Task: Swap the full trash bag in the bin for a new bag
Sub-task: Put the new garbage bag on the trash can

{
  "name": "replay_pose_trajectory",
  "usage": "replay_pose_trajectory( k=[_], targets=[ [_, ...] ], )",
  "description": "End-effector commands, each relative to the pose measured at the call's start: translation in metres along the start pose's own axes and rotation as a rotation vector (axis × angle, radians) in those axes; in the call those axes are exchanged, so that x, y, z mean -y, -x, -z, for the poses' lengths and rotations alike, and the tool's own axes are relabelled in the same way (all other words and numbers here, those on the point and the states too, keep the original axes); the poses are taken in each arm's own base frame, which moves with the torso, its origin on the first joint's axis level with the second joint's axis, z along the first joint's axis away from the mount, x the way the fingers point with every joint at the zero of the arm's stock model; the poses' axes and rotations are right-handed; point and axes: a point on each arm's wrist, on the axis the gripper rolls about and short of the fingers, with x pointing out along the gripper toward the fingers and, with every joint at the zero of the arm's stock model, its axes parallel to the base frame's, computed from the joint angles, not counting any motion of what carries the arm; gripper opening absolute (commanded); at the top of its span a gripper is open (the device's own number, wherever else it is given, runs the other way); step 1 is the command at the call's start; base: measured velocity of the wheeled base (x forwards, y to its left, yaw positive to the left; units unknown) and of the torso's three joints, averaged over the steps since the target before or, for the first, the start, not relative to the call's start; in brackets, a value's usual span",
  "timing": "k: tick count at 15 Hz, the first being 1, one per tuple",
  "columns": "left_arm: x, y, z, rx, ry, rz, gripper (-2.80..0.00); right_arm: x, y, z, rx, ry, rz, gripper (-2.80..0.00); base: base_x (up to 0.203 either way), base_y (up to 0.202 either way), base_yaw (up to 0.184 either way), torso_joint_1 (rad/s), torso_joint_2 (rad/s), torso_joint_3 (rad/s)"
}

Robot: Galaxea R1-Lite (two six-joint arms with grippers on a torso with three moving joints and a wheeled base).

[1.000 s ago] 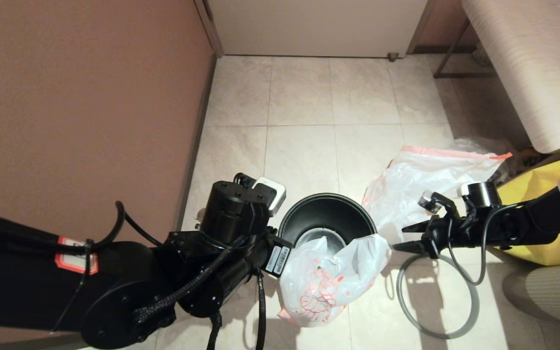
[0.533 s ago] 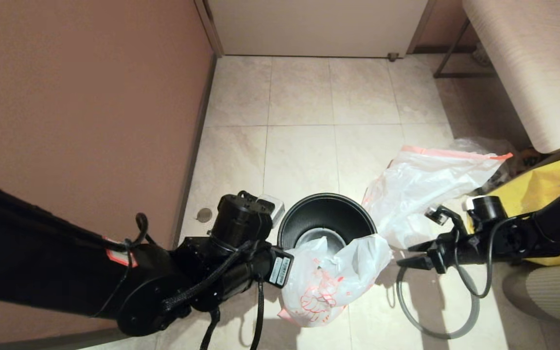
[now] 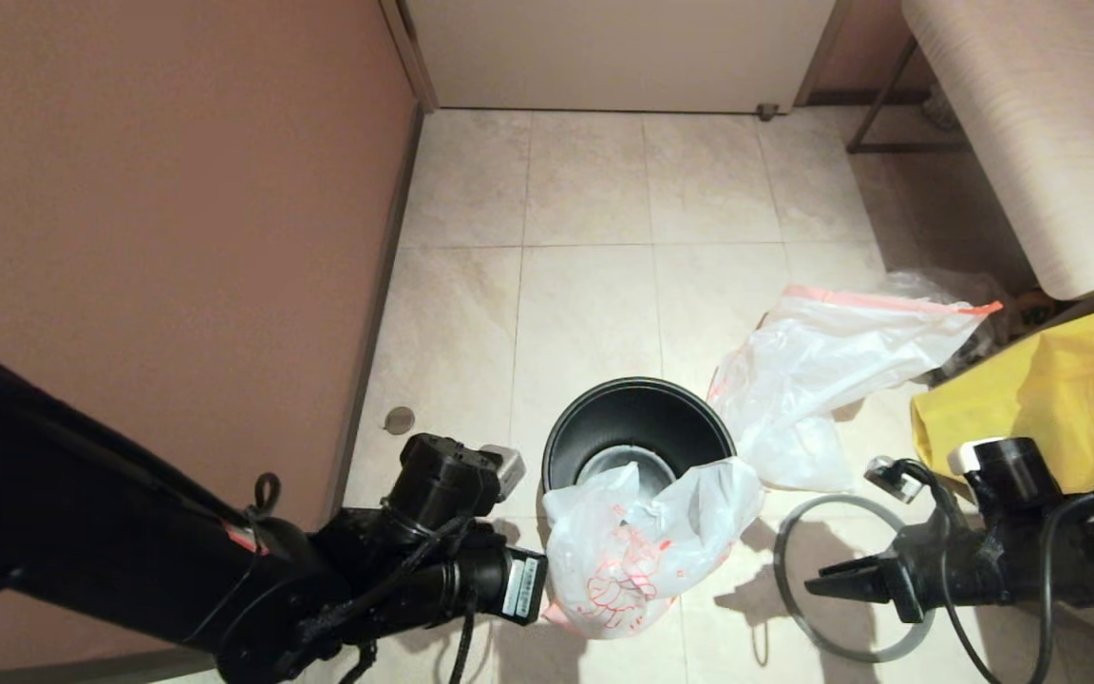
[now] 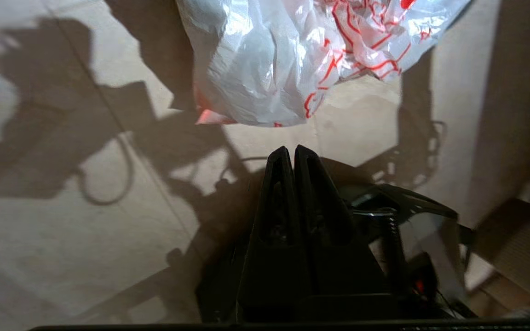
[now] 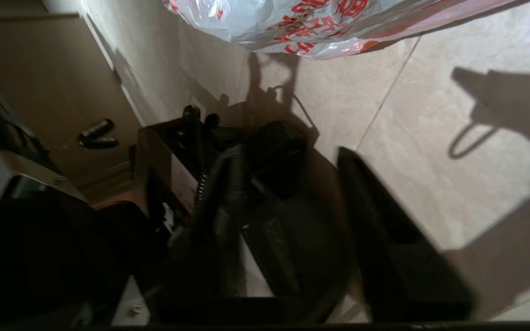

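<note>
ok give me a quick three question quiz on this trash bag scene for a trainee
1. True or false: the new bag fully lines the bin.
2. Where does the grey ring lie? A) on the bin's rim B) on the floor near the right claw C) on the yellow tote
3. Fill in: the left claw is ____ and holds nothing.

Key: 1 false, it hangs over the near edge, mostly outside. 2 B. 3 shut.
</note>
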Motion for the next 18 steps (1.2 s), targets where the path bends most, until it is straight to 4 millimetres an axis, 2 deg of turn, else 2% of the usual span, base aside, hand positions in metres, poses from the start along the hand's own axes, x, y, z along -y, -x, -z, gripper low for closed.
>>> replay_pose_trajectory(
  k=[1, 4, 5, 6, 7, 8, 9, 10, 11, 14, 16, 18],
  targets=[
    [-0.018, -0.006, 0.006, -0.041, 0.051, 0.090, -2.80, -0.016, 0.010, -0.009, 0.039, -0.049, -0.002, -2.80, 0.000, 0.000, 0.000, 0.000, 0.00, 0.000],
    [-0.055, -0.042, 0.010, 0.003, 0.115, 0.169, -2.80, -0.028, 0.010, -0.041, 0.090, -0.132, 0.027, -2.80, 0.000, 0.000, 0.000, 0.000, 0.00, 0.000],
    [-0.067, -0.061, 0.013, -0.010, 0.118, 0.183, -2.80, -0.027, 0.007, -0.055, 0.092, -0.143, 0.047, -2.80, 0.000, 0.000, 0.000, 0.000, 0.00, 0.000],
    [-0.074, -0.076, 0.021, -0.037, 0.113, 0.189, -2.80, -0.031, 0.011, -0.064, 0.090, -0.159, 0.067, -2.80, 0.000, 0.000, 0.000, 0.000, 0.00, 0.000],
    [-0.079, -0.082, 0.031, -0.067, 0.108, 0.189, -2.80, -0.041, 0.021, -0.067, 0.093, -0.190, 0.081, -2.80, 0.000, 0.000, 0.000, 0.000, 0.00, 0.000],
    [-0.085, -0.079, 0.035, -0.051, 0.080, 0.176, 0.00, -0.054, 0.034, -0.063, 0.106, -0.247, 0.089, -2.80, 0.000, 0.000, 0.000, 0.000, 0.00, 0.000],
    [-0.090, -0.077, 0.030, 0.015, 0.047, 0.160, 0.00, -0.062, 0.040, -0.050, 0.104, -0.357, 0.094, -2.80, 0.000, 0.000, 0.000, 0.000, 0.00, 0.000],
    [-0.090, -0.078, 0.034, 0.009, 0.035, 0.155, 0.00, -0.065, 0.041, -0.044, 0.116, -0.409, 0.098, -2.80, 0.000, 0.000, 0.000, 0.000, 0.00, 0.000],
    [-0.088, -0.076, 0.041, -0.013, 0.025, 0.157, 0.00, -0.069, 0.046, -0.041, 0.132, -0.405, 0.113, -2.80, 0.000, 0.000, 0.000, 0.000, 0.00, 0.000],
    [-0.093, -0.076, 0.045, 0.020, -0.030, 0.231, 0.00, -0.083, 0.061, -0.033, 0.173, -0.381, 0.144, -2.80, 0.000, 0.000, 0.000, 0.000, 0.00, 0.000],
    [-0.107, -0.084, 0.048, 0.033, -0.097, 0.332, 0.00, -0.079, 0.060, -0.034, 0.178, -0.370, 0.155, -2.80, 0.000, 0.000, 0.000, 0.000, 0.00, 0.000],
    [-0.124, -0.100, 0.047, 0.062, -0.156, 0.391, 0.00, -0.070, 0.054, -0.031, 0.147, -0.341, 0.165, -2.80, 0.000, 0.000, 0.000, 0.000, 0.00, 0.000]
  ],
)
